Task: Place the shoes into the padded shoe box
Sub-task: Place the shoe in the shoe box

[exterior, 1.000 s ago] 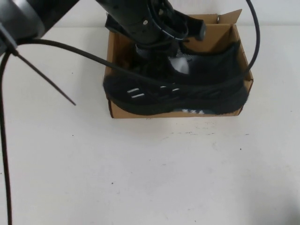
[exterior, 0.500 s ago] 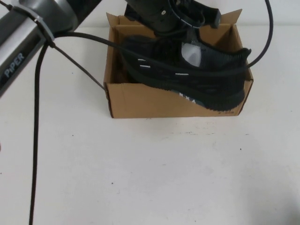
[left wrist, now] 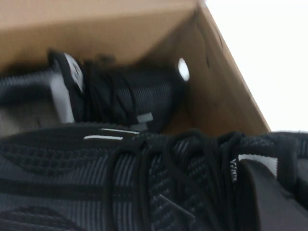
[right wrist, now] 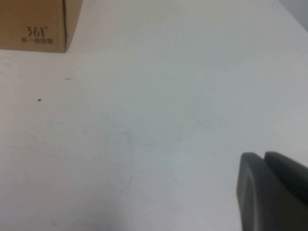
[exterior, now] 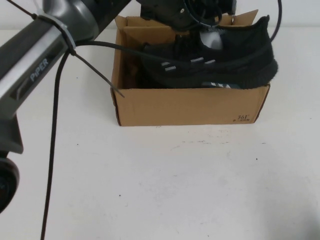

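Presently one black knit shoe (exterior: 215, 67) with white dash marks is held tilted over the brown cardboard box (exterior: 185, 106), heel raised above its right wall. A second shoe (left wrist: 130, 94) is seen lying inside. The left hand (exterior: 200, 20) is clamped shut on the held shoe's collar. The right hand (right wrist: 272, 192) is seen beside the box over the white counter (exterior: 160, 185), fingers together, holding nothing.

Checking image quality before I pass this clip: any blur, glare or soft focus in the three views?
High view: even light, box edges crisp, held shoe dark with little detail, left gripper mostly cut off at the top. Left wrist view: shoe and second shoe soft, close to the lens. Right wrist view: pale table mildly washed out, right gripper blurred at the corner.
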{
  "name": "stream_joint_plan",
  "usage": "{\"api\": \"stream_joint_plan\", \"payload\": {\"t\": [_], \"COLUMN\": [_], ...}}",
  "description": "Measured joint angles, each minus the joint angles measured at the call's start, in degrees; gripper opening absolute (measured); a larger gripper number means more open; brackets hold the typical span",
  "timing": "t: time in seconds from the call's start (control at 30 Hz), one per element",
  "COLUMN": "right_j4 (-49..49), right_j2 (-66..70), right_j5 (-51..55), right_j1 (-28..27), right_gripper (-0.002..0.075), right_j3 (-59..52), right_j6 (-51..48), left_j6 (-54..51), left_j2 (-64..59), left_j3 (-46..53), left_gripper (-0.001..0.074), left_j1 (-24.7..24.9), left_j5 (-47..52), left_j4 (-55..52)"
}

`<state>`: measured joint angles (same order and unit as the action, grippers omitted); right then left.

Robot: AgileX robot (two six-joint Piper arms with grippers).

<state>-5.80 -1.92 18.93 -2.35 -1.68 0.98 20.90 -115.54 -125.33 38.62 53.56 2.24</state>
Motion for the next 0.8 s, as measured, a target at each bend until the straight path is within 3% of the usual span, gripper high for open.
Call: {"api": "stream_joint_plan", "payload": {"t": [0.27,0.8], "right_j4": [0.00,0.00], "right_j2": [0.00,0.00], "right_j5": [0.00,0.00], "right_j1": [0.00,0.00], "right_gripper": [-0.0007,-0.0007], "right_j3": [0.00,0.00], "right_j6": [0.00,0.00], "left_j6": [1.46,5.64], "left_j2": [-1.07,-5.23], "left_j3": [0.00,0.00], "left_gripper": [0.0002,0.0002], "left_j1": [-0.15,-0.19], "left_j5": [-6.66,-10.25], "left_j4": [-2.90,-8.07]}}
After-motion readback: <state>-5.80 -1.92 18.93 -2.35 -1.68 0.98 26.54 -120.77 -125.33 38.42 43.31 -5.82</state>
